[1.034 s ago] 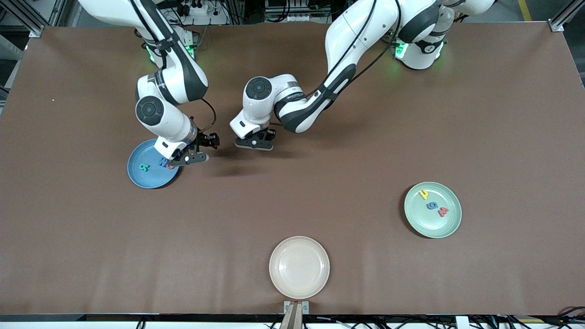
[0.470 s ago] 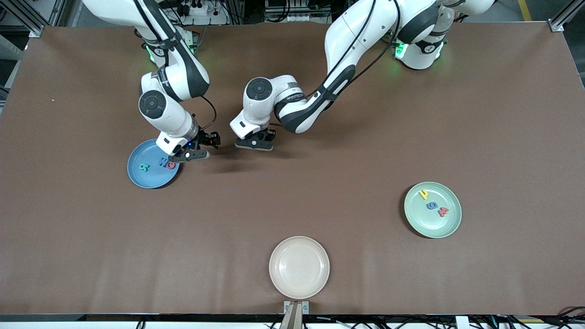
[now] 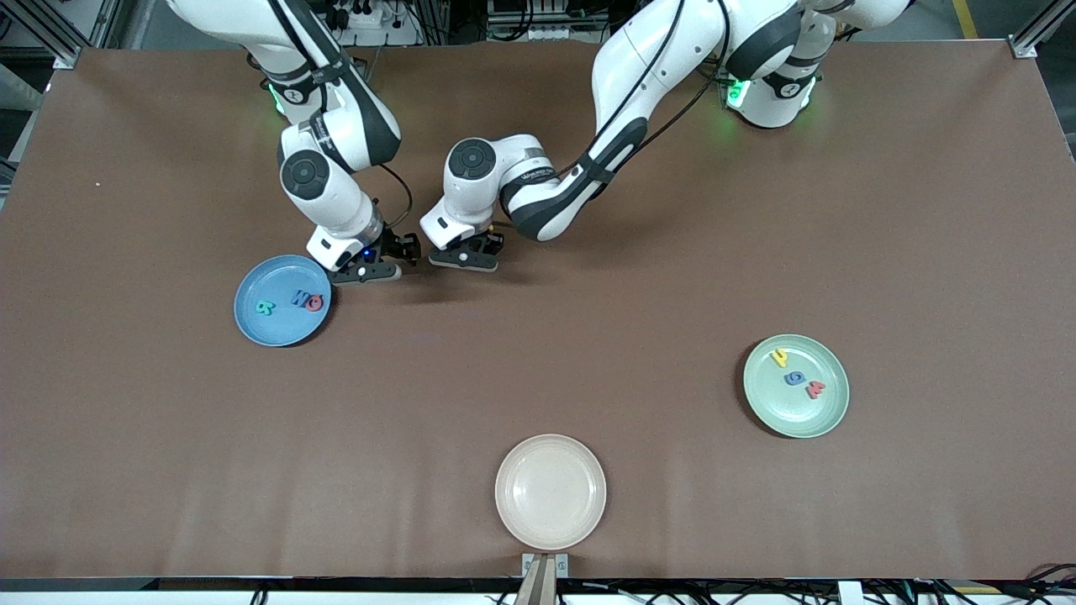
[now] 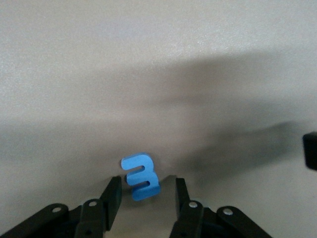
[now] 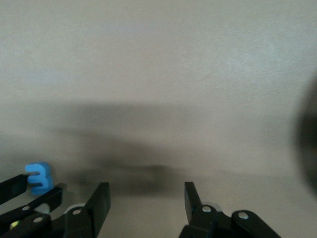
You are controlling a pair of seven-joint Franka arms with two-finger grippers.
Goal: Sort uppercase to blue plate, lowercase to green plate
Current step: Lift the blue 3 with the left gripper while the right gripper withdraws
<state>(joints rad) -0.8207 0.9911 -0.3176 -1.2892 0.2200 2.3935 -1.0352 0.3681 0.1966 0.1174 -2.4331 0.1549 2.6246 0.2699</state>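
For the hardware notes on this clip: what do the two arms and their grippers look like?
Both arms are glossy white with dark grey joint bands and round grey caps. Black cables run along the links, and green lights glow at the bases. The right gripper and left gripper are black, each with two flat black fingers fixed by small silver screws.

Letter shapes on the blue plate (image 3: 252,332): teal R (image 3: 265,307), blue N (image 3: 299,297), red Q (image 3: 314,302). On the green plate (image 3: 828,416), well apart from the blue plate toward the left arm's end: yellow h (image 3: 780,358), blue g (image 3: 793,379), red w (image 3: 814,389). Blue piece (image 4: 141,176) between the left gripper's (image 4: 146,191) parted fingers reads like a 3.
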